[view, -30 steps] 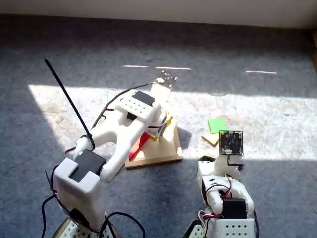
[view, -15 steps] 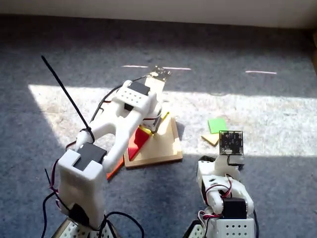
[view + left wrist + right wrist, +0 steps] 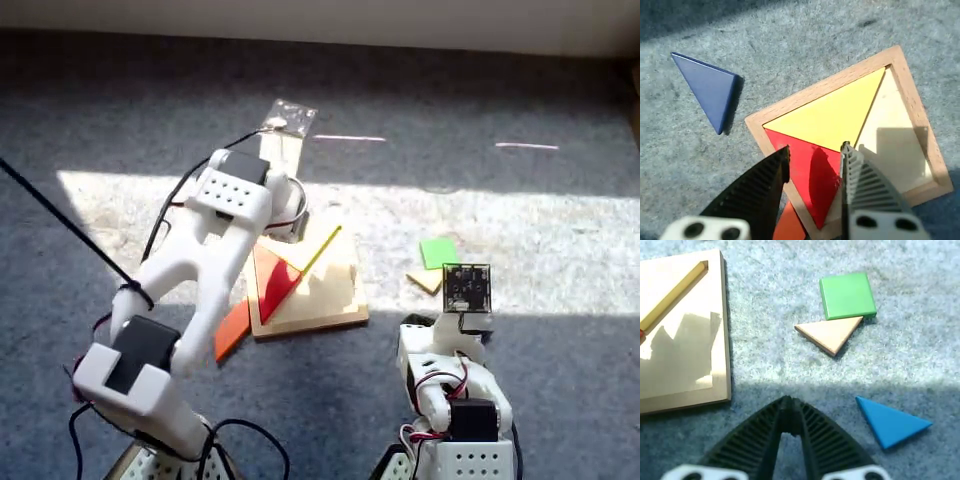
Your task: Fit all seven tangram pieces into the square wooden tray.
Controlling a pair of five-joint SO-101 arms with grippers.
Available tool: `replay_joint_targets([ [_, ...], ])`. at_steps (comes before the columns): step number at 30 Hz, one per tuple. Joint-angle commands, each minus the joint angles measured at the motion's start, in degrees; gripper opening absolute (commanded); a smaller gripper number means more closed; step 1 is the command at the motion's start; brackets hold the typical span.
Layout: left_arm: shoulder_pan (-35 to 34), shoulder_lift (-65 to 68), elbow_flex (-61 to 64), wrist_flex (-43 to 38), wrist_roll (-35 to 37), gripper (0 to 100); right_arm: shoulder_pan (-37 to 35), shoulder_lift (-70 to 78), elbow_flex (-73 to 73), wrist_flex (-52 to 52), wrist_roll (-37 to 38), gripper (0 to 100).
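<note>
- Risk of a jam: the yellow triangle (image 3: 830,117) and red triangle (image 3: 802,170) already lie in the tray (image 3: 912,97), so a piece lowered at a tilt could ride up on the raised rim or a neighbour's edge.
- Left end effector (image 3: 815,148) hovers above the red triangle, jaws apart and empty.
- Right end effector (image 3: 790,402) sits closed on nothing, towards the near edge of the worktop (image 3: 570,380).
- Orange piece (image 3: 232,330) lies just beside the tray's outer rim; a clumsy nudge there could shove the light tray across the fuzzy grey worktop.
- Also outside the tray: dark blue triangle (image 3: 707,85), green square (image 3: 847,295), tan triangle (image 3: 832,332) and light blue triangle (image 3: 890,422).
- Pieces look flat, smooth and sharp-cornered; such thin edges probably offer little grip.
</note>
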Motion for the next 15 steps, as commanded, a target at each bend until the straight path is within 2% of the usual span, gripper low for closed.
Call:
replay_joint_targets([
  [1,-3.91,-12.44,4.44,0.44,0.35,17,0.66,-0.22,8.75,-0.22,0.44,0.6],
  [4,-4.79,-20.00,9.45,0.44,-3.96,17,0.66,-0.22,8.75,-0.22,0.44,0.6],
  [8,-4.44,-30.55,18.24,0.35,-5.01,18,0.66,-0.22,8.75,-0.22,0.44,0.6],
  [12,-5.14,-37.49,27.56,0.44,-7.82,29,0.66,-0.22,8.75,-0.22,0.44,0.6],
  [15,-7.16,-39.16,32.66,0.44,-11.16,31,0.66,-0.22,8.75,-0.22,0.44,0.6],
])
